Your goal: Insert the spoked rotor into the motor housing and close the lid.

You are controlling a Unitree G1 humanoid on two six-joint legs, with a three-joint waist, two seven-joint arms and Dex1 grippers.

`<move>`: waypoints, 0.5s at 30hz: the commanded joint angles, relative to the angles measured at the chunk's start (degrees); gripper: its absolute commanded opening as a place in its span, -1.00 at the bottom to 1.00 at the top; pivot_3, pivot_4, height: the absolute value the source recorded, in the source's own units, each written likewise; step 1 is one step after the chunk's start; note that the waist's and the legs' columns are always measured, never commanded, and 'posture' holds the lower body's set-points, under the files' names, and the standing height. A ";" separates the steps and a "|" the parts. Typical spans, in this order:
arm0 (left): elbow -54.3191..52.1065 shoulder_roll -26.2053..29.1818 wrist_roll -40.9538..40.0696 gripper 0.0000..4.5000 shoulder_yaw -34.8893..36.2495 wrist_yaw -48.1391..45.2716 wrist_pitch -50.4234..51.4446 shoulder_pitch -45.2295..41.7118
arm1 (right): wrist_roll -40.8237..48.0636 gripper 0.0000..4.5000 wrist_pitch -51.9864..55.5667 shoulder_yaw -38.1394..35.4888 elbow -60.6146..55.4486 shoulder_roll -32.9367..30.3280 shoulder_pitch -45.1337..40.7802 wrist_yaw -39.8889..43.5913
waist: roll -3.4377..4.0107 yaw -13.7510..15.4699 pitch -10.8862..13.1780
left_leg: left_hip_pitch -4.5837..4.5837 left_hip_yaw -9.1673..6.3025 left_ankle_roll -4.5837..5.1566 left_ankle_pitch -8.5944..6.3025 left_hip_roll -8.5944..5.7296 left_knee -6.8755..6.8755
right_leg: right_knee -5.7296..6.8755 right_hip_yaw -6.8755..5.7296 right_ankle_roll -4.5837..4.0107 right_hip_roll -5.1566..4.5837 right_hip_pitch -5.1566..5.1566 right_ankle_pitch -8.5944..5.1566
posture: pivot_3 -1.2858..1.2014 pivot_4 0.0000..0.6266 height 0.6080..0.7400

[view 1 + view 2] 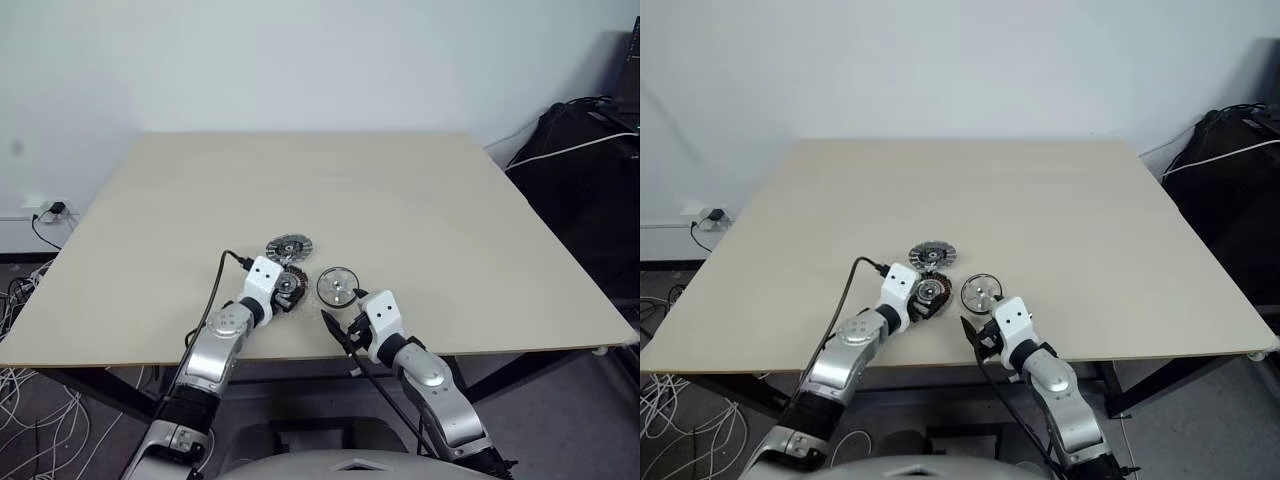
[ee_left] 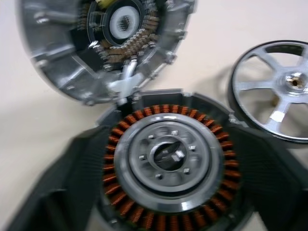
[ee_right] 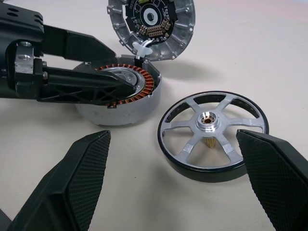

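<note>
The motor housing, a silver cup with a ring of copper windings, sits near the table's front edge. Its round lid is hinged open and lies back on the far side, inner face up. Just to the housing's right, the spoked rotor lies flat on the table, apart from it. My left gripper is open, its black fingers spread on either side of the housing. My right gripper is open on the near side of the rotor, holding nothing.
The parts lie on a pale wooden table, close to its front edge. A black bag with a white cable stands off the table's right side. Loose cables and a wall socket are at the left.
</note>
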 commanded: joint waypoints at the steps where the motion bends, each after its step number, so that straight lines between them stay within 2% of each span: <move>1: -3.88 -0.05 -0.48 0.97 0.88 0.24 -0.56 0.59 | 0.11 1.00 -1.41 -0.74 -1.39 0.11 -0.71 0.06 | 0.00 -0.01 0.00 | 0.00 0.00 0.00 0.00 0.00 0.00 | 0.00 0.00 0.00 0.00 0.00 0.00 | 0.03 -1.00 1.00; 15: -20.72 -1.32 -7.25 0.97 5.29 -0.13 -7.14 13.18 | 0.26 1.00 -0.97 -0.59 -1.90 -0.06 -0.47 0.27 | 0.01 -0.03 0.00 | 0.00 0.02 0.01 -0.01 0.17 0.00 | 0.01 0.05 -0.01 -0.05 -0.03 0.00 | 0.03 -1.00 1.00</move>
